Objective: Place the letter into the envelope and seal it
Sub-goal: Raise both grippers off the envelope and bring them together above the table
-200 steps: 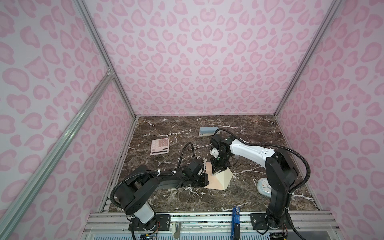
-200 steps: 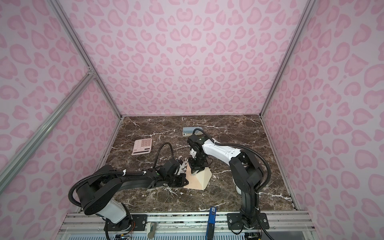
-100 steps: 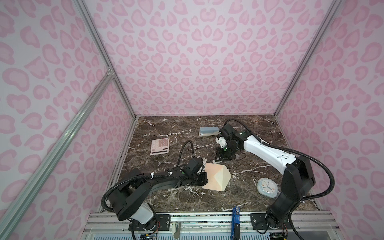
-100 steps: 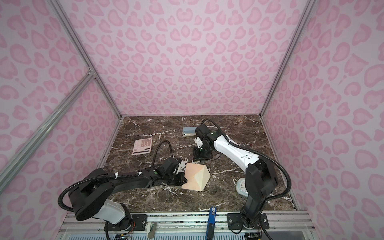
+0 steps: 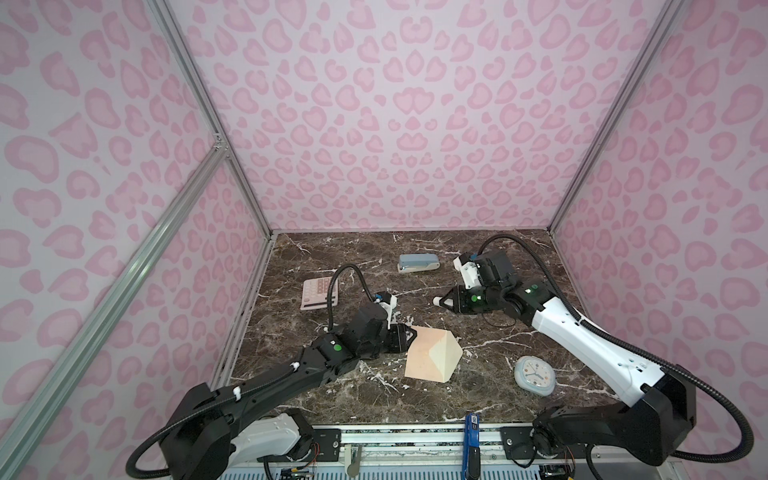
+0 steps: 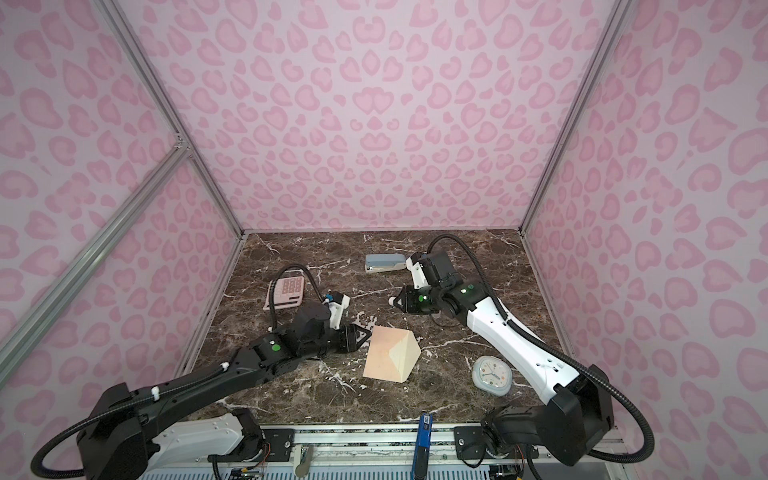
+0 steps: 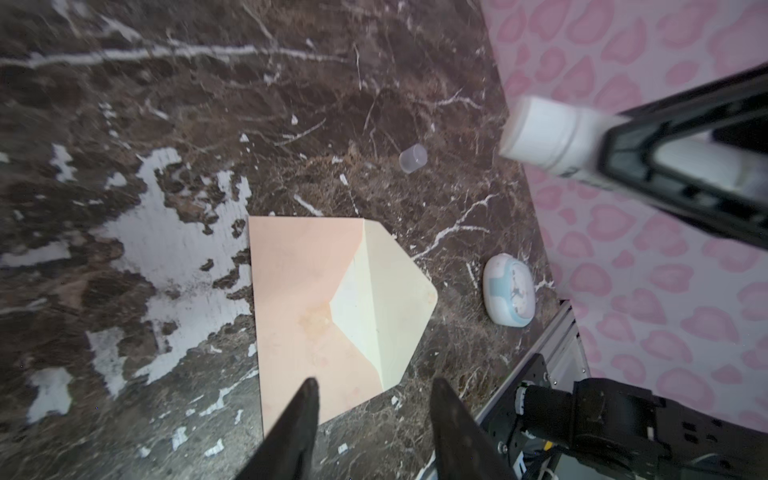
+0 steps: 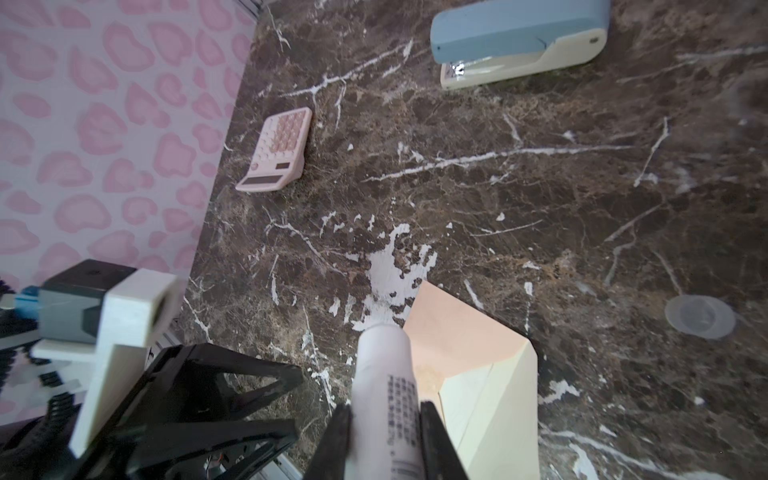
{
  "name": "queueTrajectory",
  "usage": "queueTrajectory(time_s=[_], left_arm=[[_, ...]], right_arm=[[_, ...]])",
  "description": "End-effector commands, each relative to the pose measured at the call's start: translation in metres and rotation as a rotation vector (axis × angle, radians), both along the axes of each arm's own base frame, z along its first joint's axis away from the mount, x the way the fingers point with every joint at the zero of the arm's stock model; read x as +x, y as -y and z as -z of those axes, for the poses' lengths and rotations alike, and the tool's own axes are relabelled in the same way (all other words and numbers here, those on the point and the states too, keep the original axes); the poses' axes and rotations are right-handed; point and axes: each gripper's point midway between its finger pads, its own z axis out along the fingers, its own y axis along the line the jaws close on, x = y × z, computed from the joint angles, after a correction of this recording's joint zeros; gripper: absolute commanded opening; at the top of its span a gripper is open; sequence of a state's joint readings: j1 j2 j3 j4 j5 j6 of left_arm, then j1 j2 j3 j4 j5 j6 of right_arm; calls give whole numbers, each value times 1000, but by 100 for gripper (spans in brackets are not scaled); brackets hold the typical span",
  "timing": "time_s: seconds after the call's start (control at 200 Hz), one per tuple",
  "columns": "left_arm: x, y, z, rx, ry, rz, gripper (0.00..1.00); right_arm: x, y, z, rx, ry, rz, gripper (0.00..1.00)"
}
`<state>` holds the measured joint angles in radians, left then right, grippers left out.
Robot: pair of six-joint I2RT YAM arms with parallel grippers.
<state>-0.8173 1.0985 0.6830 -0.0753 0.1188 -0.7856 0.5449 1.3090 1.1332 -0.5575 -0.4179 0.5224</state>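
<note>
- The envelope (image 5: 432, 353) looks light and floppy; its body lies flat, so it is best pinched at an edge.
- The left gripper (image 7: 374, 384) is spread; the right gripper (image 8: 385, 407) pinches a glue stick (image 8: 382, 361).

envelope (image 6: 384, 353): peach with a pale flap, lying on the dark table (image 6: 316, 399)
left end effector (image 6: 368, 333): just beside the envelope's left edge
right end effector (image 6: 397, 302): holds a white tube (image 6: 391, 300), apart from the envelope
clock (image 6: 492, 374): near the envelope, to its right
</note>
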Motion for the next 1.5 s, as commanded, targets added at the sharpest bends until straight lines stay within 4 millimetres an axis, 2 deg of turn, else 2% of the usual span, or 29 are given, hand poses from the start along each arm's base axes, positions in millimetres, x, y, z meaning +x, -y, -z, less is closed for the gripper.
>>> queueTrajectory(time_s=[0.0,0.105,0.28,0.425,0.505,0.64,0.875,1.11,1.315,1.495], left_arm=[[15,-17,-45,-96,157,-104,61],[17,-29,-87,-210,271,-156,70],[22,-35,-132,-359,367,-202,75],[26,-34,-157,-473,413,-220,81],[30,-32,-167,-511,419,-225,89],[35,-24,-182,-552,421,-208,91],[44,-9,-190,-623,394,-174,87],[45,9,-193,-673,357,-105,81],[43,24,-192,-702,318,-40,70],[43,26,-188,-704,301,-32,54]], right_arm=[[22,-11,-33,150,166,52,0],[27,-18,-59,261,288,79,0],[19,-35,-100,392,522,80,0],[5,-43,-126,438,708,68,0],[0,-46,-132,449,766,62,0],[-6,-49,-140,468,837,49,0],[-20,-59,-146,458,954,-6,0],[-26,-65,-142,408,999,-44,0],[-26,-69,-137,368,1035,-60,0],[-26,-72,-129,315,1074,-76,0]])
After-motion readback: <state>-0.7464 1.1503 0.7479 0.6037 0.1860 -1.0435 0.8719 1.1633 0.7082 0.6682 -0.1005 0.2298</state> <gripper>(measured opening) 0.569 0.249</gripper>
